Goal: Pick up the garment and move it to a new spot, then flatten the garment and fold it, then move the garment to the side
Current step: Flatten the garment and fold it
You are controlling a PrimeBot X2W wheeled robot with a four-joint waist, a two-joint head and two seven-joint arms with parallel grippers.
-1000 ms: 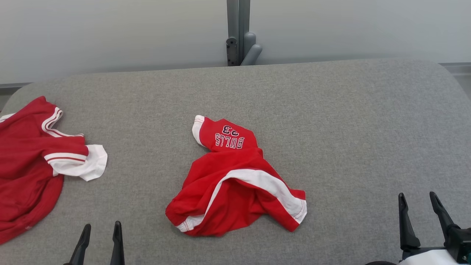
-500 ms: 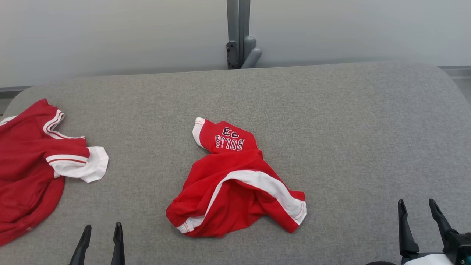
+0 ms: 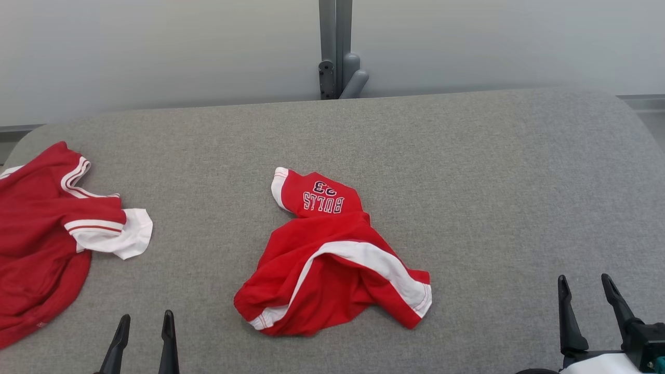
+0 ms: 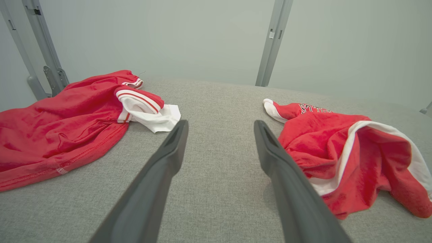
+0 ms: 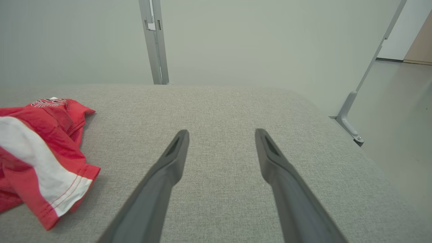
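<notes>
Only a slight cam shift in 1 s. Red garment (image 3: pixel 332 259) lies untouched, crumpled at centre of table (image 3: pixel 493 182). L gripper (image 3: pixel 146 315) & R gripper (image 3: pixel 583 277) both splayed, empty, so pickup not started.

Item 1, left gripper (image 3: pixel 146 315), at 7 o'clock in the head view: two slim black fingers, matte, narrowing to pointed tips.

Item 2, right gripper (image 3: pixel 583 277), at 5 o'clock: two black fingers of the same pattern, each widening to a rounded foot at its base. They are seated on a black mounting block (image 3: pixel 644 337). A white casing (image 3: pixel 602 364) lies beneath the block, and a small teal mark (image 3: pixel 661 363) sits at the corner.

Wrist views: the fingers read dark grey and smooth. Each carries a shallow elongated recess on its inner face just below the tip.
</notes>
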